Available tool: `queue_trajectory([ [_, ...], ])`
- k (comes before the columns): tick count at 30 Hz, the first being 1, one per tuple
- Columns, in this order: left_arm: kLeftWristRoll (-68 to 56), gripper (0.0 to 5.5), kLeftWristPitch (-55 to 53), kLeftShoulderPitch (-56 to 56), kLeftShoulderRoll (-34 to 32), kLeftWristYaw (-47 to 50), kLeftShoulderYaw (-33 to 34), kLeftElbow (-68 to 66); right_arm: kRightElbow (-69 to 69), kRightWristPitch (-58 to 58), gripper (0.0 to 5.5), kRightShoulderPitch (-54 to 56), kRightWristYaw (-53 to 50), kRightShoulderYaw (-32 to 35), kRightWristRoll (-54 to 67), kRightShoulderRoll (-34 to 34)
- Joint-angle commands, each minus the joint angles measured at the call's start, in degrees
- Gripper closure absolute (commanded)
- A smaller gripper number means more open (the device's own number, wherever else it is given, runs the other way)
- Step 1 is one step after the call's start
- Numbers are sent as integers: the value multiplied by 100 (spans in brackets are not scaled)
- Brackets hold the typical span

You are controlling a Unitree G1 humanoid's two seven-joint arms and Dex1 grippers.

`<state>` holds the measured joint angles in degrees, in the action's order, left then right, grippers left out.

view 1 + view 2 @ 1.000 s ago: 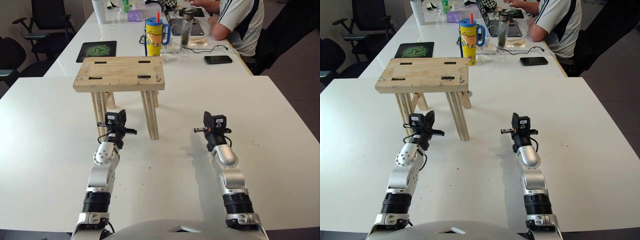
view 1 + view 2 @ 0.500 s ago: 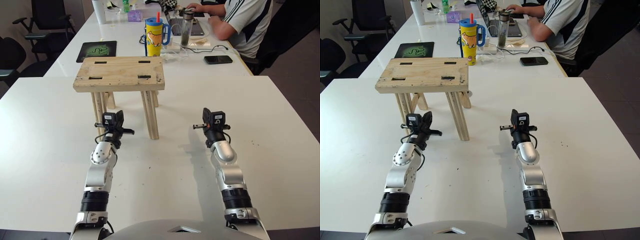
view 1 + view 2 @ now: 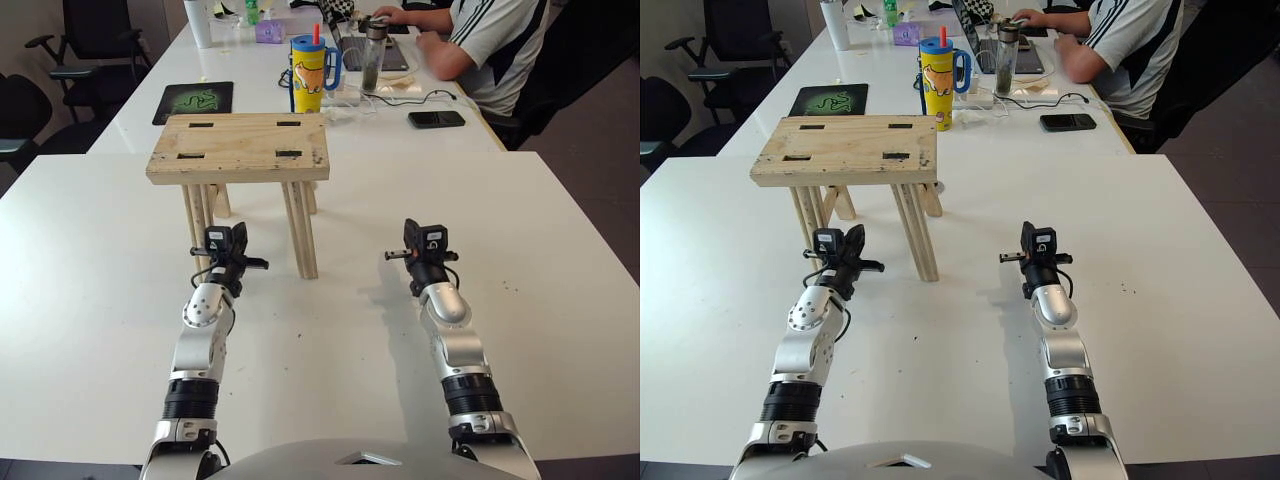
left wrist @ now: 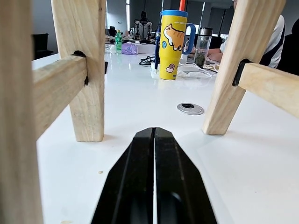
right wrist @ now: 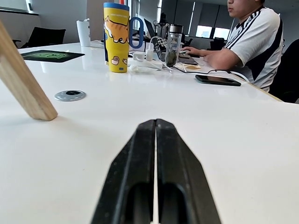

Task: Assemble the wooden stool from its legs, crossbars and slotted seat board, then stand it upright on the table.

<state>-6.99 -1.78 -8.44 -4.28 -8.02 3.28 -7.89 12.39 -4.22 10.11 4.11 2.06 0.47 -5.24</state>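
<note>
standing upright on the table (image 3: 560, 260), the wooden stool (image 3: 238, 147); left hand (image 4: 154, 135) and right hand (image 5: 155, 123) closed, empty

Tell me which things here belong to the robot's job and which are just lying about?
Job: wooden stool, already standing upright on the white table; left gripper and right gripper, both shut and empty.

Lying about: yellow tumbler, black phone, black-and-green mouse mat, lidded bottle.
</note>
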Motion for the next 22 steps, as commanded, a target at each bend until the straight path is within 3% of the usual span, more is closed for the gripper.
queue_trajectory([
  [1, 111, 548, 121, -127, 14, 28, -42, -279, 257, -123, 550, 149, -9, 53, 10, -23],
  [22, 292, 548, 422, -677, -70, 93, -111, -1209, 552, -426, 550, 182, -210, 154, -15, 31],
])
